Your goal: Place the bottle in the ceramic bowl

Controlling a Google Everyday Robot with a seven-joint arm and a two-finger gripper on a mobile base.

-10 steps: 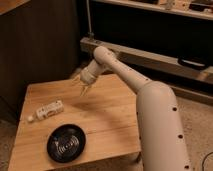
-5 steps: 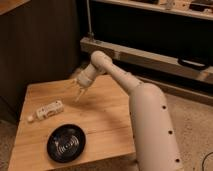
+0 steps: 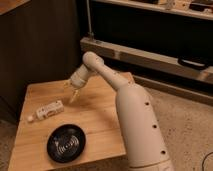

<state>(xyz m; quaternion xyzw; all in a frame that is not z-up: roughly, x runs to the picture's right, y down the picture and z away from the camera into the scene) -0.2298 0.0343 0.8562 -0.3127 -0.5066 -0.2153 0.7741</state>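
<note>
The whitish bottle [image 3: 46,111] lies on its side on the wooden table [image 3: 100,120], cap pointing left, toward the left edge. The black ceramic bowl [image 3: 66,143] sits on the table near the front edge, below and right of the bottle, with nothing in it. My gripper [image 3: 71,89] hangs above the table's back half, up and to the right of the bottle, fingers spread apart and pointing down, holding nothing. My white arm [image 3: 130,110] reaches in from the lower right.
A dark cabinet wall [image 3: 40,45] stands behind the table. A metal shelf rail [image 3: 150,55] runs behind on the right. Speckled floor [image 3: 190,130] lies to the right of the table.
My gripper has moved left and slightly down, closer to the bottle. The bottle and the bowl have not moved.
</note>
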